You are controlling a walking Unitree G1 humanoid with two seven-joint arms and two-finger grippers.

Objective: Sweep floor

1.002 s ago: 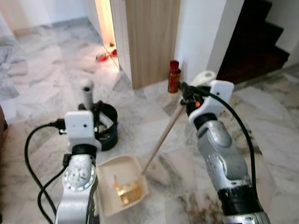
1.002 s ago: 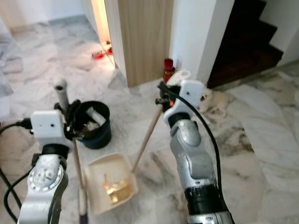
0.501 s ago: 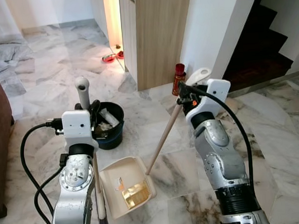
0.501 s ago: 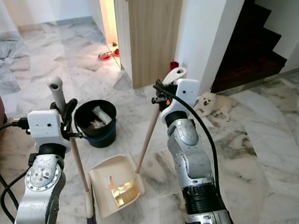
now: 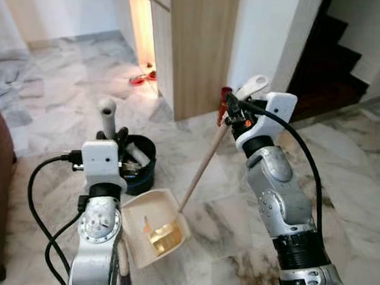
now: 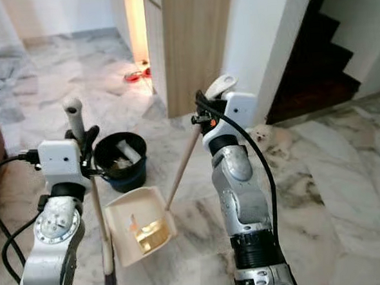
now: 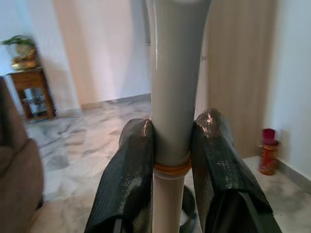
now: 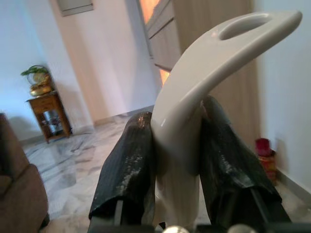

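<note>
Since half a second ago, the dustpan (image 6: pixel 138 228) tilts more, debris staying in place inside it. Right gripper (image 8: pixel 177 145) jaws clamp its handle; left gripper (image 7: pixel 171 160) jaws clamp the upright broom (image 6: pixel 99 216) beside a dark bucket (image 6: pixel 121 161).

No text, label, brand, number or sign can be read anywhere in these views. The red bottle (image 5: pixel 225 103) just beyond the right hand (image 5: pixel 234 107) is too small and blurred for any print on it to be made out.
</note>
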